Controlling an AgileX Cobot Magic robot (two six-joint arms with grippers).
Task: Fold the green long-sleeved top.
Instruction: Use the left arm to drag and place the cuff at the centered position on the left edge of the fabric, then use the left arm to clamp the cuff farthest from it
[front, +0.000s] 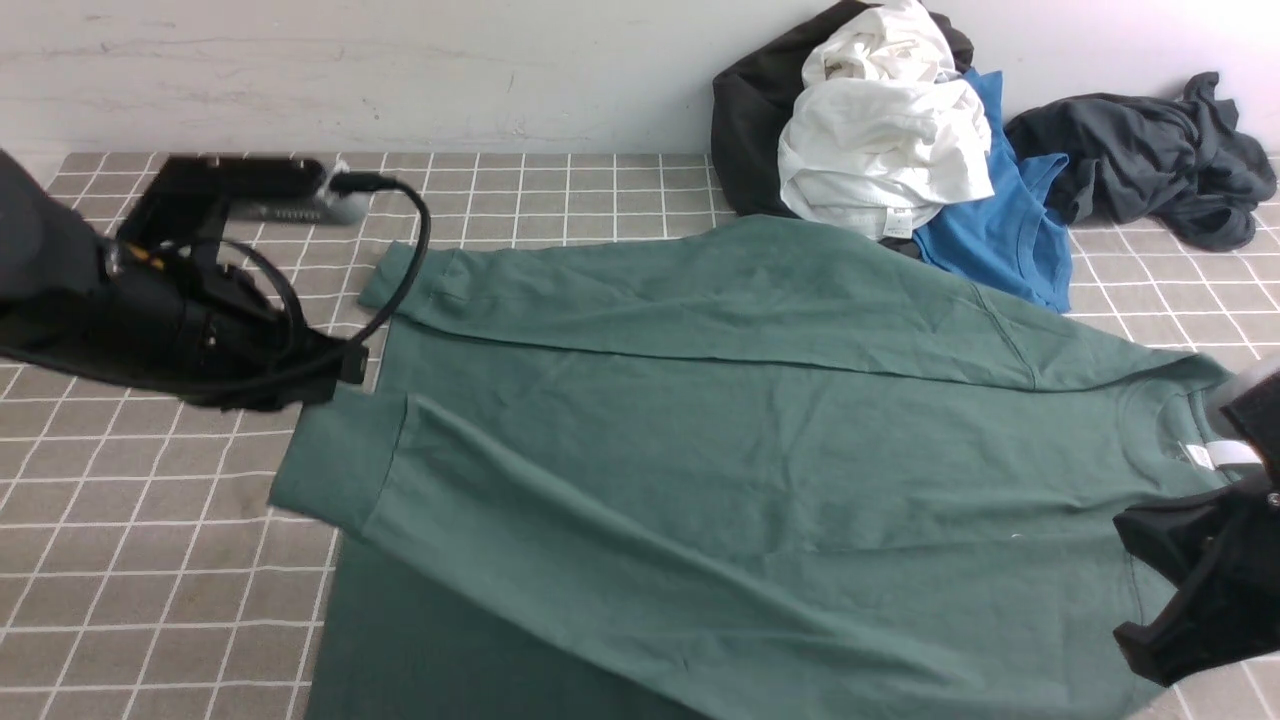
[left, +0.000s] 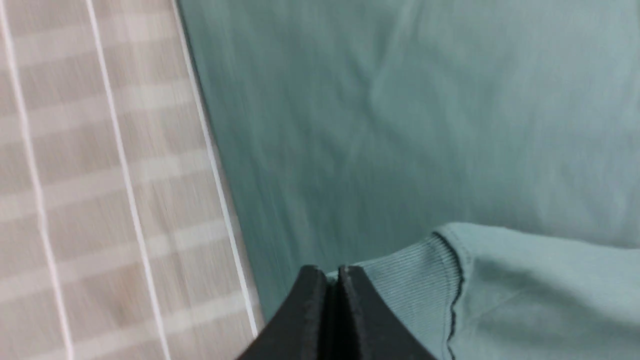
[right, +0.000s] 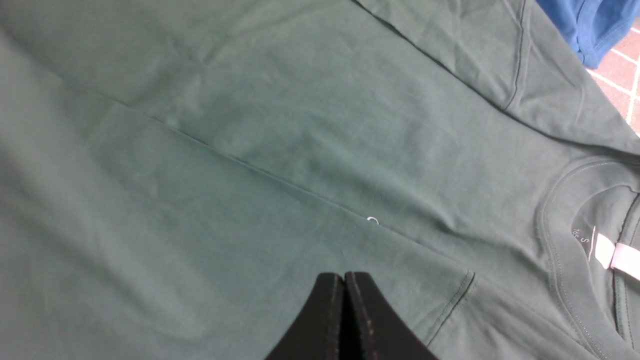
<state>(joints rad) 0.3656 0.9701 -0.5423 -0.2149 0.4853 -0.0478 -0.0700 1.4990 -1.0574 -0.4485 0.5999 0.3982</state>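
My left arm reaches in low from the left of the green long-sleeved top (front: 760, 430), wrist angled steeply down, cable looping over it. My left end effector (front: 322, 388) (left: 332, 285) is clenched on the ribbed cuff (front: 335, 470) (left: 415, 285) of the near sleeve, holding it just above the top's body. The top lies spread on the checked counter (front: 150, 560), hem to the left, collar to the right, both sleeves laid across its front.

Beyond the top, by the wall, sits a heap: a black garment (front: 745, 120), a white one (front: 880, 140), a blue one (front: 1000, 220) touching the top's far shoulder, and a dark grey one (front: 1150, 150).

My right end effector (front: 1195, 590) (right: 344, 287) sits at the top's near shoulder, beside the collar label (front: 1215, 455) (right: 615, 255). It is closed tight; whether cloth is pinched I cannot tell.
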